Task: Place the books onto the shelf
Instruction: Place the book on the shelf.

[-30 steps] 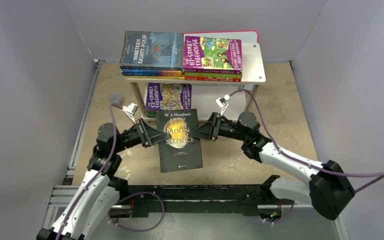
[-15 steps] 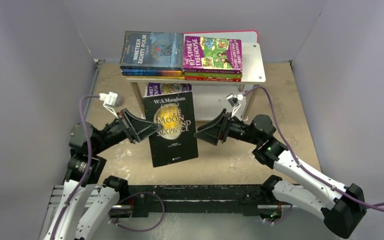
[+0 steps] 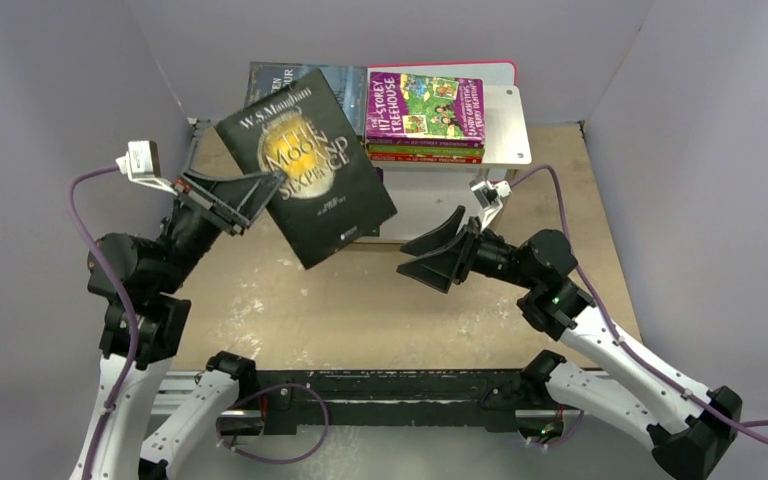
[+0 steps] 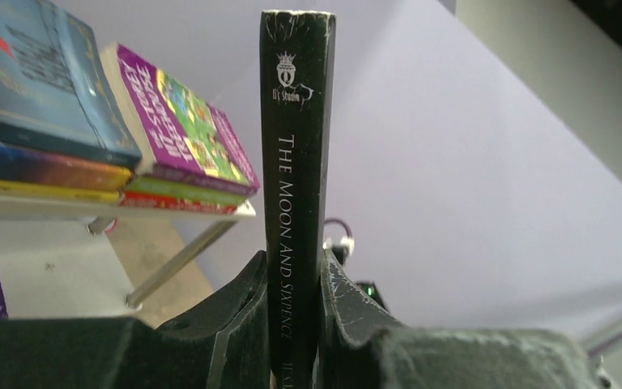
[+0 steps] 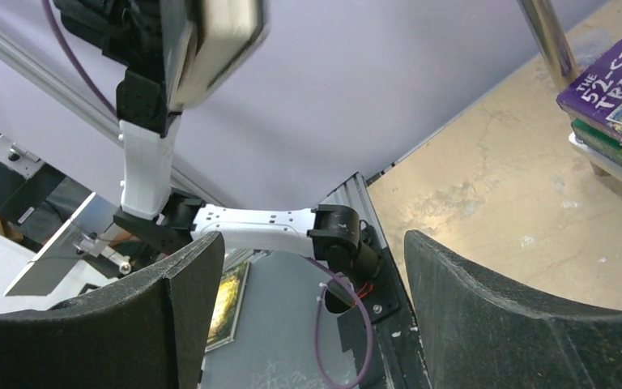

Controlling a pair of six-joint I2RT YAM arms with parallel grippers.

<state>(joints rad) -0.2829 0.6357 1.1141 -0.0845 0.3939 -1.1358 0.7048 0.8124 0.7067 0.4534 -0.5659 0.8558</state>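
We have the left claw (image 3: 252,196) pinching the black book (image 3: 305,165) at its spine edge, with one finger pressed flat against each cover. The book hangs in the air, tilted, its front cover facing the overhead camera. In that view its top corner overlaps the blue book (image 3: 263,80) lying on the upper board of the shelf (image 3: 508,135). Right beside the blue one, a purple cartoon book (image 3: 425,103) tops a second stack.

Over to the right claw (image 3: 412,258): fingers spread wide, nothing between them, high over the tan table (image 3: 360,305) in front of the shelf and apart from the black book. Its wrist camera catches another purple book (image 5: 615,77) stacked on the lower board.
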